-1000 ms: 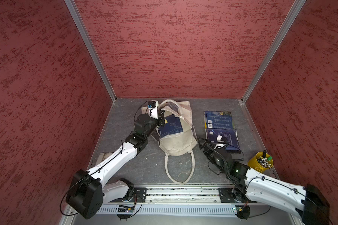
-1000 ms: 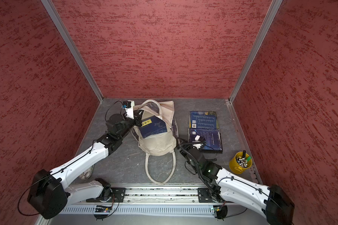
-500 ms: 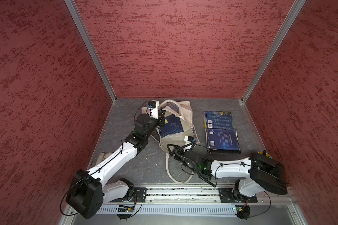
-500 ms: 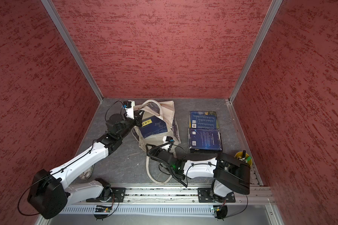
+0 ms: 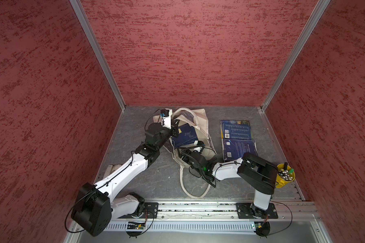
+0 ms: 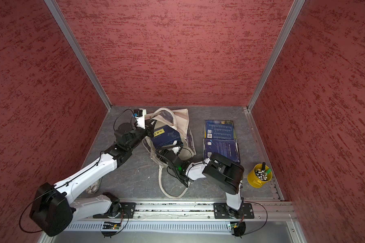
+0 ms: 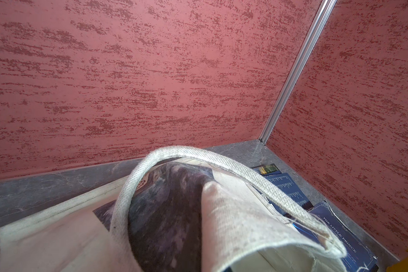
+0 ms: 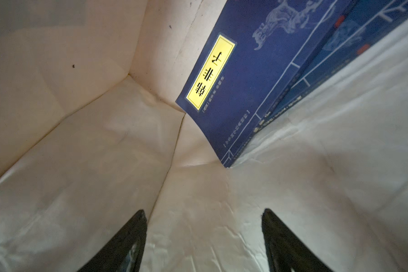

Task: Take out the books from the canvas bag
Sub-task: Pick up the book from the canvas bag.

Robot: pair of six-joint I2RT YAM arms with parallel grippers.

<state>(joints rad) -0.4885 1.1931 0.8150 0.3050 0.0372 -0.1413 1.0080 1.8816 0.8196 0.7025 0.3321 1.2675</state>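
The cream canvas bag [image 5: 200, 117] [image 6: 182, 120] lies mid-floor, its mouth facing the near side. My left gripper [image 5: 175, 129] [image 6: 150, 128] is shut on the bag's upper rim and holds it lifted; in the left wrist view the bag's cloth [image 7: 233, 223] and a handle show, with the floor books and red walls beyond. My right gripper [image 5: 198, 145] [image 8: 203, 235] is inside the mouth, open, with only the lining between its fingers [image 8: 127, 242]. Ahead of it lies a navy book with a yellow label [image 8: 240, 77] [image 5: 185, 135] on another navy book [image 8: 339, 58]. Two navy books [image 5: 236, 130] [image 5: 238, 148] lie on the floor to the right.
A yellow bucket of pens [image 5: 286, 175] [image 6: 259, 175] stands at the near right by the wall. The bag's long handle loop [image 5: 190, 189] trails toward the front rail. A grey rag [image 6: 94, 185] lies under the left arm. Red walls close three sides.
My right arm has swung left from beside the two floor books to the bag and pushed its gripper into the mouth, jaws narrowing a little. The left gripper has kept its hold.
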